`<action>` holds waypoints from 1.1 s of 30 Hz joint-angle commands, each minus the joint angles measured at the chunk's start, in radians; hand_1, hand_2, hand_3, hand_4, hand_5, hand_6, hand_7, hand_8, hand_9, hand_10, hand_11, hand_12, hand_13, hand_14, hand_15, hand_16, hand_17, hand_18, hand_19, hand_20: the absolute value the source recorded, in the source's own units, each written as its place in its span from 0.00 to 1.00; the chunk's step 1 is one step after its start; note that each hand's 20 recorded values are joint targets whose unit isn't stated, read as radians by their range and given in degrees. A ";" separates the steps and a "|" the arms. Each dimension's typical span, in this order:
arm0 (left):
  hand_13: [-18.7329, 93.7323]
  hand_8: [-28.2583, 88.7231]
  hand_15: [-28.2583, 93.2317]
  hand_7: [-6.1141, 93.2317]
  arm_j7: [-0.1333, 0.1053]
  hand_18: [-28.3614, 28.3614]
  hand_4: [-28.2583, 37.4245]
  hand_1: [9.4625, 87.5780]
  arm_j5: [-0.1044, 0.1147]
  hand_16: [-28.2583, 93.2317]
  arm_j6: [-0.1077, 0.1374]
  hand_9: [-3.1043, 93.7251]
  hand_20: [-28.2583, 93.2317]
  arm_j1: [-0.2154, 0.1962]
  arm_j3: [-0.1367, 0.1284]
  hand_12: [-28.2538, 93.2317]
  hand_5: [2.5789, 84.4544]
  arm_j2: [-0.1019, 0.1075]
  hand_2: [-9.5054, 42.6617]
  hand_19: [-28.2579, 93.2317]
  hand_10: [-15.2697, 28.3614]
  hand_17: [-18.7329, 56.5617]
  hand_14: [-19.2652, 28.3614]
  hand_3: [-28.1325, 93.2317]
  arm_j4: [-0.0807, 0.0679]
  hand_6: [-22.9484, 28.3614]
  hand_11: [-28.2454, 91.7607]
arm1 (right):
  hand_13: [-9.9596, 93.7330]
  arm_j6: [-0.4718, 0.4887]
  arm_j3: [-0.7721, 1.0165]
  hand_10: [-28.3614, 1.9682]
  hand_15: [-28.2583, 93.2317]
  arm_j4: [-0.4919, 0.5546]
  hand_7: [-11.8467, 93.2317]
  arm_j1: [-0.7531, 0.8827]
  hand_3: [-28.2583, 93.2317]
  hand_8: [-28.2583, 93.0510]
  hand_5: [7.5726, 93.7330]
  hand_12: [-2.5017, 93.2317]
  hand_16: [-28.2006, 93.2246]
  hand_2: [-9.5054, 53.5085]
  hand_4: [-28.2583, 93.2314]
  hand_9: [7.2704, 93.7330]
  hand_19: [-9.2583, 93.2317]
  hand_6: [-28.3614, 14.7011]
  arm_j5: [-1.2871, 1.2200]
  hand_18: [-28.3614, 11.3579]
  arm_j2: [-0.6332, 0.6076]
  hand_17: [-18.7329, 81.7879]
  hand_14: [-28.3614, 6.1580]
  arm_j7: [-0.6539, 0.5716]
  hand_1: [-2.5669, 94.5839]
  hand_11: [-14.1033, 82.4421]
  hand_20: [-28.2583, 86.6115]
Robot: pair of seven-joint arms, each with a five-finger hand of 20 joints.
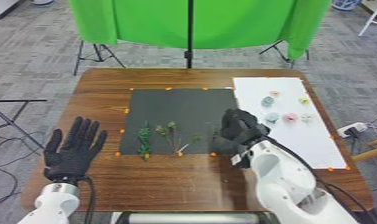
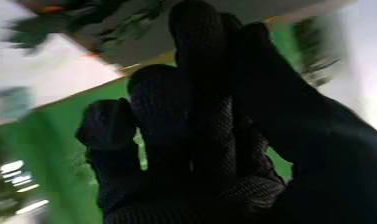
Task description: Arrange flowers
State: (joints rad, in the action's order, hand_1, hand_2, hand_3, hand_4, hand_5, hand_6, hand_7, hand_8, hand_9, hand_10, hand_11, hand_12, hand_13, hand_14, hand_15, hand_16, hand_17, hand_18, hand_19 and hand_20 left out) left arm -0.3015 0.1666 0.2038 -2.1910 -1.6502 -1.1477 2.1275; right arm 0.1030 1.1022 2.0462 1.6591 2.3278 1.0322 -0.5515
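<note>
In the head view, my right hand (image 1: pixel 241 126) is over the right part of the dark mat (image 1: pixel 180 107), beside the white sheet. In the right wrist view, the thumb and fingers of that hand (image 2: pixel 189 130) are close together, with dark leaves (image 2: pixel 131 30) on one side of the fingertips; any grip is hidden. A leafy green stem (image 1: pixel 144 140), a branched stem (image 1: pixel 171 132) and a small sprig (image 1: pixel 196 137) lie on the mat. My left hand (image 1: pixel 72 152) is open at the table's left side.
Several small flower heads, among them a pink one (image 1: pixel 290 117) and a yellow one (image 1: pixel 303 100), lie on the white sheet (image 1: pixel 295 142). Orange tape marks the mat's border. A green cloth (image 1: pixel 167 25) hangs behind the brown table (image 1: pixel 158 187).
</note>
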 commanded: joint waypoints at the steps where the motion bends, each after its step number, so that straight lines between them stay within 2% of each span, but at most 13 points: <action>1: 0.44 0.15 0.49 0.19 0.009 0.73 0.00 0.21 0.002 0.16 0.018 0.46 0.32 -0.006 0.006 0.29 0.54 -0.007 0.55 0.53 0.69 0.16 0.72 0.86 -0.004 0.64 0.41 | 0.80 0.024 -0.014 0.58 0.79 -0.053 0.33 0.008 0.88 0.18 0.68 0.43 0.54 0.00 0.01 0.94 1.00 0.60 0.022 0.07 0.041 0.56 0.56 -0.056 0.55 0.26 0.70; 5: 0.44 0.15 0.49 0.19 0.009 0.73 0.00 0.21 -0.001 0.16 0.016 0.46 0.32 -0.004 0.008 0.29 0.54 -0.008 0.54 0.53 0.69 0.16 0.72 0.86 -0.006 0.64 0.41 | 0.81 0.004 -0.024 0.54 0.75 -0.058 0.32 0.008 0.89 0.13 0.67 0.40 0.53 0.00 0.01 0.92 1.00 0.61 0.035 0.06 0.044 0.56 0.58 -0.054 0.54 0.27 0.69; 8: 0.44 0.15 0.49 0.19 0.007 0.73 0.00 0.21 0.000 0.16 0.019 0.46 0.32 -0.009 0.006 0.29 0.54 -0.007 0.54 0.53 0.69 0.16 0.72 0.86 -0.005 0.64 0.41 | 0.78 0.035 -0.020 0.47 0.71 -0.064 0.32 0.001 0.91 0.12 0.66 0.33 0.54 0.00 0.01 0.85 1.00 0.60 0.021 0.08 0.051 0.56 0.56 -0.049 0.52 0.31 0.66; 10: 0.44 0.15 0.49 0.19 0.009 0.73 0.00 0.21 0.002 0.16 0.018 0.46 0.32 -0.005 0.008 0.29 0.54 -0.010 0.54 0.53 0.69 0.16 0.72 0.86 -0.006 0.64 0.41 | 0.77 0.003 -0.023 0.44 0.70 -0.064 0.32 -0.002 0.91 0.12 0.66 0.29 0.53 0.00 0.01 0.82 1.00 0.60 0.006 0.09 0.049 0.55 0.55 -0.060 0.51 0.33 0.66; 12: 0.44 0.15 0.49 0.19 0.010 0.73 0.00 0.21 -0.001 0.16 0.014 0.46 0.32 -0.005 0.011 0.29 0.54 -0.010 0.54 0.53 0.69 0.16 0.73 0.86 -0.006 0.64 0.41 | 0.76 -0.038 -0.025 0.43 0.71 -0.052 0.37 0.006 0.91 0.20 0.68 0.28 0.52 0.00 0.01 0.81 1.00 0.57 0.035 0.09 0.045 0.55 0.54 -0.065 0.52 0.34 0.66; 14: 0.44 0.15 0.49 0.19 0.006 0.73 0.00 0.21 0.000 0.16 0.014 0.46 0.32 -0.012 0.008 0.29 0.54 -0.010 0.54 0.53 0.69 0.16 0.73 0.86 -0.004 0.64 0.41 | 0.76 -0.060 -0.026 0.43 0.71 -0.041 0.47 0.006 0.89 0.24 0.66 0.29 0.52 0.00 0.01 0.81 1.00 0.55 0.048 0.10 0.039 0.55 0.55 -0.057 0.54 0.34 0.66; 16: 0.44 0.15 0.49 0.19 0.001 0.73 0.00 0.21 0.001 0.16 0.018 0.46 0.32 -0.012 0.006 0.29 0.54 -0.010 0.55 0.53 0.69 0.16 0.73 0.86 -0.004 0.64 0.41 | 0.76 -0.085 -0.023 0.44 0.71 -0.034 0.55 0.003 0.88 0.25 0.65 0.29 0.52 0.00 0.01 0.81 1.00 0.56 0.052 0.10 0.036 0.56 0.55 -0.066 0.54 0.34 0.66; 18: 0.44 0.15 0.49 0.19 0.000 0.73 0.00 0.21 -0.001 0.16 0.015 0.46 0.32 -0.016 0.006 0.29 0.54 -0.009 0.55 0.53 0.69 0.16 0.73 0.86 -0.002 0.64 0.41 | 0.76 -0.108 -0.018 0.44 0.71 -0.036 0.56 0.000 0.89 0.26 0.64 0.30 0.52 0.00 0.01 0.80 1.00 0.56 0.050 0.11 0.035 0.56 0.55 -0.065 0.53 0.35 0.67; 22: 0.44 0.15 0.49 0.19 0.003 0.73 0.00 0.21 0.001 0.16 0.013 0.46 0.32 -0.011 0.010 0.29 0.54 -0.007 0.55 0.53 0.69 0.16 0.73 0.86 -0.006 0.64 0.41 | 0.76 -0.119 -0.016 0.43 0.72 -0.045 0.46 -0.007 0.92 0.20 0.61 0.29 0.52 0.00 0.01 0.79 1.00 0.55 0.046 0.10 0.039 0.56 0.54 -0.079 0.50 0.37 0.67; 25: 0.44 0.15 0.49 0.19 0.006 0.73 0.00 0.21 -0.001 0.16 0.015 0.46 0.32 -0.008 0.010 0.29 0.54 -0.009 0.55 0.53 0.69 0.16 0.73 0.86 -0.007 0.64 0.41 | 0.76 -0.087 -0.017 0.41 0.73 -0.053 0.39 -0.014 0.93 0.11 0.58 0.27 0.51 0.00 0.01 0.76 1.00 0.54 0.035 0.10 0.047 0.56 0.53 -0.076 0.49 0.40 0.68; 30: 0.44 0.15 0.49 0.19 0.012 0.73 0.00 0.21 -0.001 0.16 0.016 0.46 0.32 -0.002 0.011 0.29 0.54 -0.011 0.55 0.53 0.69 0.16 0.73 0.86 -0.011 0.64 0.41 | 0.75 -0.048 -0.028 0.38 0.74 -0.095 0.33 -0.035 0.93 0.11 0.57 0.24 0.50 0.00 0.01 0.75 1.00 0.53 0.017 0.10 0.068 0.57 0.51 -0.094 0.48 0.42 0.68; 33: 0.44 0.15 0.49 0.20 0.012 0.73 0.00 0.21 0.003 0.16 0.018 0.46 0.32 -0.003 0.012 0.29 0.54 -0.010 0.55 0.53 0.69 0.16 0.73 0.86 -0.010 0.64 0.41 | 0.75 0.008 -0.019 0.37 0.72 -0.107 0.31 -0.037 0.93 0.12 0.57 0.21 0.49 0.00 0.00 0.74 1.00 0.53 -0.003 0.11 0.078 0.56 0.51 -0.090 0.48 0.41 0.67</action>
State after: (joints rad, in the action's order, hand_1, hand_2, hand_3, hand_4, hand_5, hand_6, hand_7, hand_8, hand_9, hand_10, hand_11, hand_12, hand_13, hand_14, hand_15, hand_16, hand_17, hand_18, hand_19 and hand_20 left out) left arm -0.3003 0.1662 0.2098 -2.1869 -1.6467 -1.1494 2.1255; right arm 0.0401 1.0791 1.9753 1.6352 2.3504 1.0862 -0.6304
